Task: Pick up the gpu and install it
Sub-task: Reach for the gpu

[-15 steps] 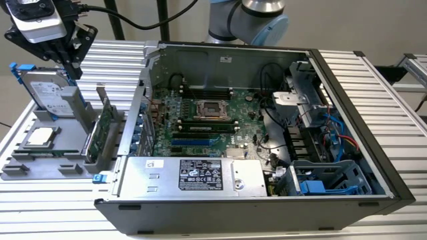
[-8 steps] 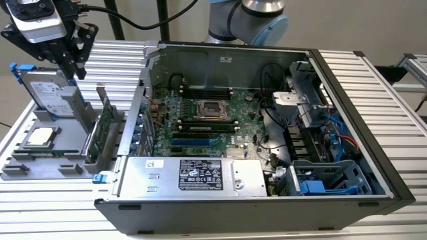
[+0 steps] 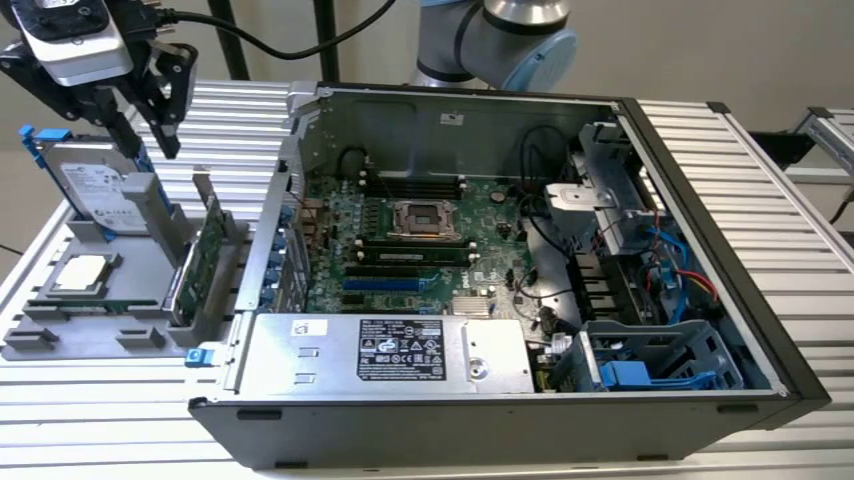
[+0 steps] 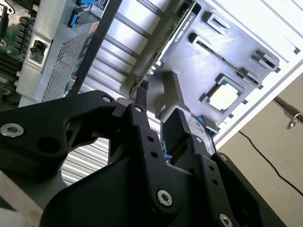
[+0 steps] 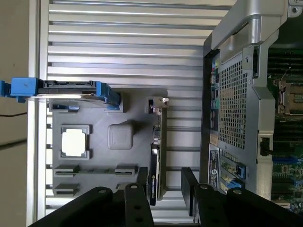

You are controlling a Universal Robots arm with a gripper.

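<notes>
Wide, empty jaws hang at the exterior view's upper left; the gpu (image 3: pixel 200 258) stands edgewise below-right of them, long axis up-frame.

Green gpu (image 3: pixel 203 265), black gripper (image 3: pixel 151 138), grey tray (image 3: pixel 74 338), silver ribbed table (image 3: pixel 727 160).

Ribbed bare-metal table (image 5: pixel 128 47); matt grey plastic holder (image 5: pixel 99 113); green circuit-board gpu (image 5: pixel 158 142); matt black pincer (image 5: pixel 165 176).
</notes>
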